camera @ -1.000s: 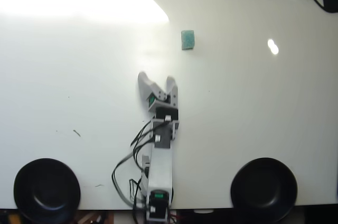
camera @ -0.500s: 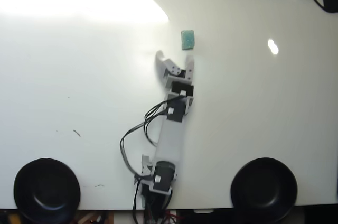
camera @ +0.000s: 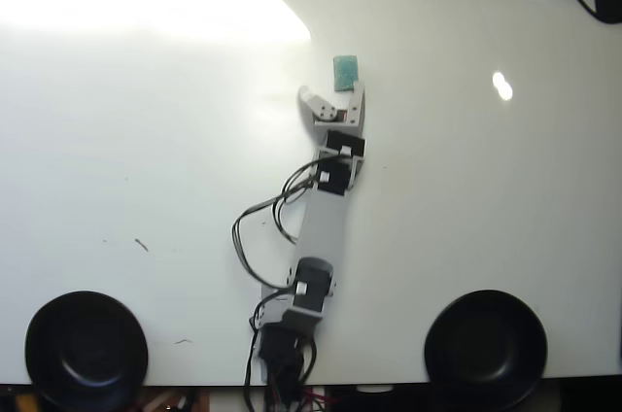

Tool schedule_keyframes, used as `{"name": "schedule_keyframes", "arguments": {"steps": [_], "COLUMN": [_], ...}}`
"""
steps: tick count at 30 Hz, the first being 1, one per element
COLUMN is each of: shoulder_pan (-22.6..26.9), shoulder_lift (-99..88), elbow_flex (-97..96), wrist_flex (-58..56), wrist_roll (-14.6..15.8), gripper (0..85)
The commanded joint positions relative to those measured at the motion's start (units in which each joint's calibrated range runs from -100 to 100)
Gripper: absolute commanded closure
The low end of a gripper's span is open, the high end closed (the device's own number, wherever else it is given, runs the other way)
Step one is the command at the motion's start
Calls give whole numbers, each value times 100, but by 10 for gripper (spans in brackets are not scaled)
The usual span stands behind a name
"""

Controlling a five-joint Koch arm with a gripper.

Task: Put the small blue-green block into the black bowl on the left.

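In the overhead view, a round, shallow, glossy black bowl (camera: 86,350) sits at the lower left corner of the white worktop (camera: 146,169), close to the near edge. A few small dark specks lie on the bare surface above it and to its right.

Toward the middle, the grey and white hobby arm (camera: 316,237) reaches up from its base at the bottom edge, leaning slightly to the right, with loose black cables (camera: 258,227) looping out on its left side. Its fingers (camera: 331,94) are spread apart in a moderate V, holding nothing. The left tip points up and to the left; the right tip stands just below the lower right corner of the small teal, sponge-like matte block (camera: 345,72). The block lies flat on the worktop just above the fingers' opening, not between them; whether the right tip touches it cannot be told.

The block is well apart from both bowls, in the upper middle of the worktop near a strongly overexposed bright patch at the upper left.

At the lower right stands a second glossy black bowl (camera: 485,348), alike in shape. A small glare spot (camera: 501,85) shines at the upper right.
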Motion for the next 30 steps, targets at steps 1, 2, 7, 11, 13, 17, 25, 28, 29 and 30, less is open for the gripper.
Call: {"name": "schedule_keyframes", "arguments": {"steps": [1, 2, 7, 11, 13, 17, 25, 28, 29, 30], "shoulder_pan": [-54, -54, -59, -78, -78, -78, -122, -147, -166, -176], "shoulder_lift": [313, 473, 1138, 1577, 1770, 2069, 2369, 2444, 2455, 2487], "elbow_flex": [682, 774, 1172, 1366, 1431, 1486, 1375, 1320, 1283, 1246], "wrist_flex": [564, 613, 726, 953, 1067, 1213, 1391, 1440, 1472, 1488], "wrist_roll": [-29, -29, -59, -137, -142, -161, -171, -171, -176, -176], "gripper": [399, 403, 403, 403, 403, 405, 432, 449, 472, 483]}}
